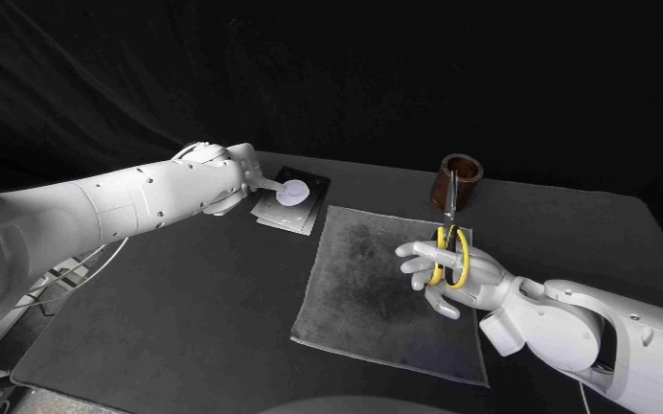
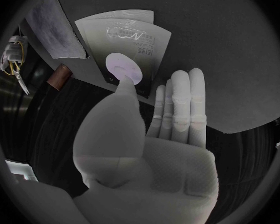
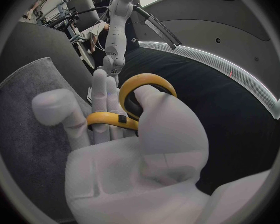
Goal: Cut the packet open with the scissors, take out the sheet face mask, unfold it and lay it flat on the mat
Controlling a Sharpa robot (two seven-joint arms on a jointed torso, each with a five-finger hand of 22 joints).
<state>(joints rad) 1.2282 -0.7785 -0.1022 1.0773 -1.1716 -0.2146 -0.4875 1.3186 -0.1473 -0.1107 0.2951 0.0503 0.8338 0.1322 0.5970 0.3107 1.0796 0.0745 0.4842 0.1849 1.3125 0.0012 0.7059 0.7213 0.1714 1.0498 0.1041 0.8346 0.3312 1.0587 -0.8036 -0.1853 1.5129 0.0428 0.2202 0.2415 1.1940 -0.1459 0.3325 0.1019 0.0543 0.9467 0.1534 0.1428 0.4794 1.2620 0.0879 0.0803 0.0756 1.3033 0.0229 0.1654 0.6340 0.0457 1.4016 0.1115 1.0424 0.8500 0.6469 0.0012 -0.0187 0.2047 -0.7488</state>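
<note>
Two silvery face mask packets (image 1: 296, 207) lie fanned on the table just beyond the mat's far left corner, also in the left wrist view (image 2: 130, 32). My left hand (image 1: 228, 179) hovers at them with its fingers (image 2: 182, 104) straight and apart; the thumb tip (image 2: 123, 68) is at the pale round disc on the top packet, and it grips nothing. My right hand (image 1: 445, 270) holds the yellow-handled scissors (image 1: 452, 253) above the mat's right side, blades pointing away toward the cup. The thumb passes through one yellow loop (image 3: 146, 84).
The grey mat (image 1: 373, 309) lies in the table's middle. A brown cup (image 1: 460, 179) stands beyond the mat's far right corner, close to the scissor tips. The black table's (image 1: 180, 309) front left edge is near my left arm.
</note>
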